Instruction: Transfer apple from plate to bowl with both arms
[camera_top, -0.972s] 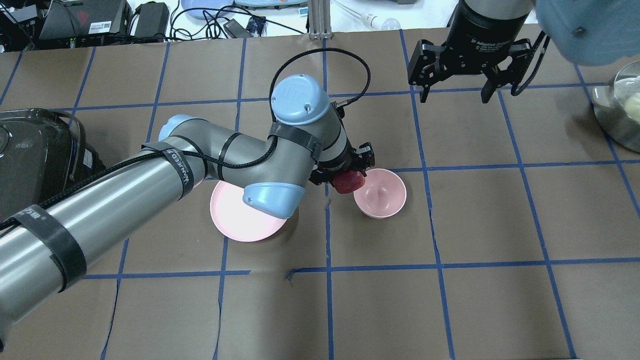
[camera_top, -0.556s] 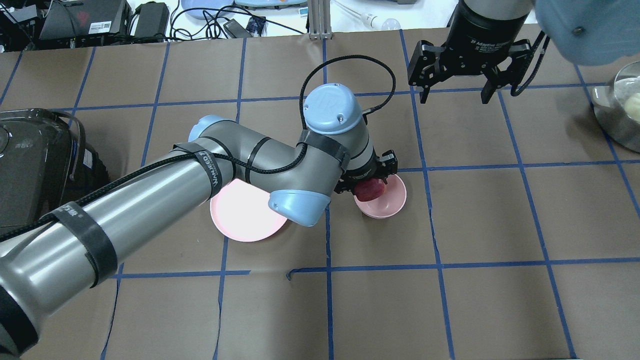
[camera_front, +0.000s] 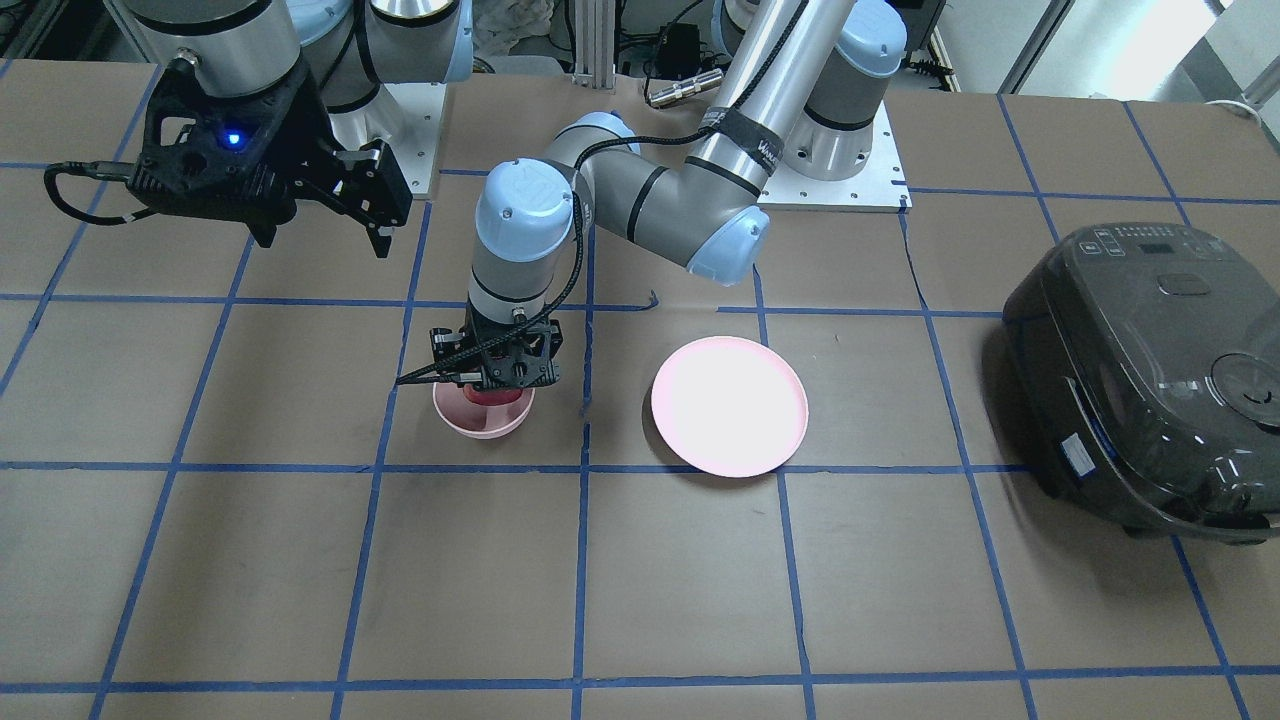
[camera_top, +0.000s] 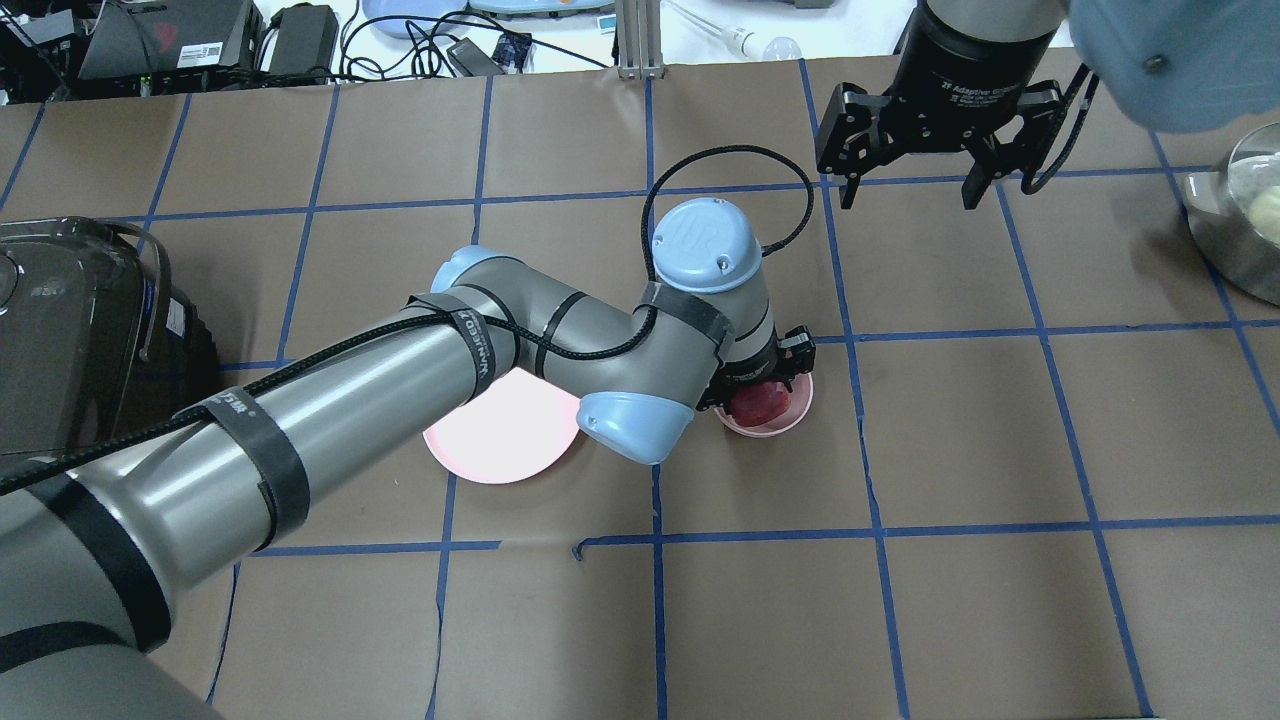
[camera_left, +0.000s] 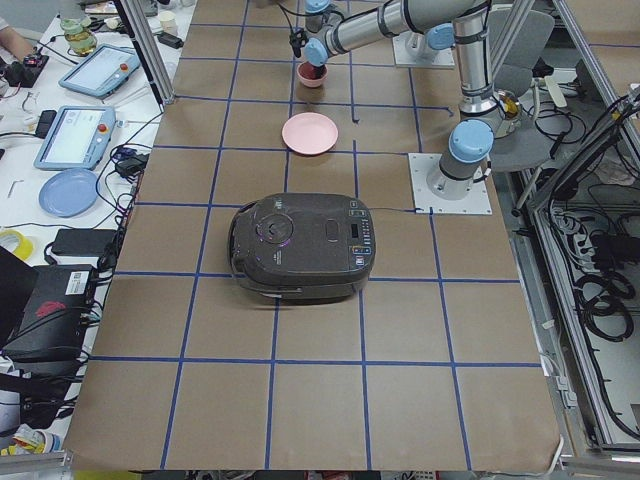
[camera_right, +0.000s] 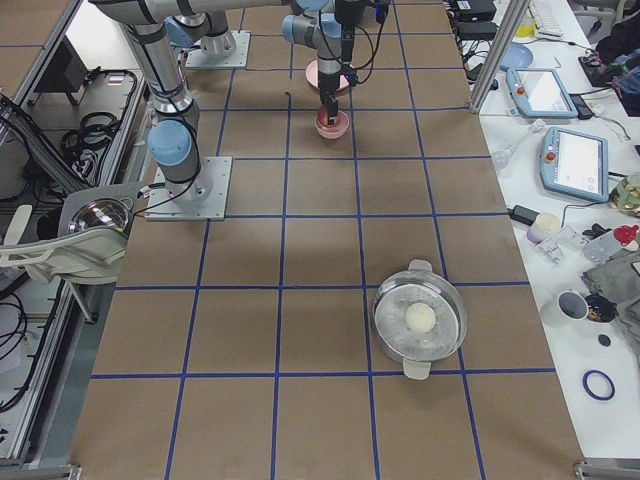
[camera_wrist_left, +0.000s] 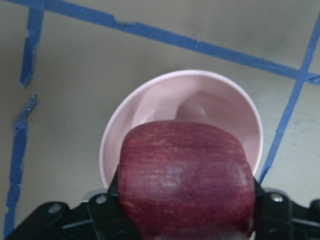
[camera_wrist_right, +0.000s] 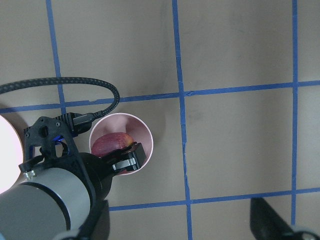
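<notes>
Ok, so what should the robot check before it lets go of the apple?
1. Is the apple held firmly by the left gripper? Ok, it is clamped on both sides.
2. Is the apple over the bowl? Ok, it sits inside the rim's outline.
3. Is the bowl free of other things? Ok, the part that shows is bare.
4. Is the apple low enough to land softly? Ok.
5. Is the right gripper out of the way? Ok, it is open and well apart from the bowl.
6. Is the plate emptied? Ok.
</notes>
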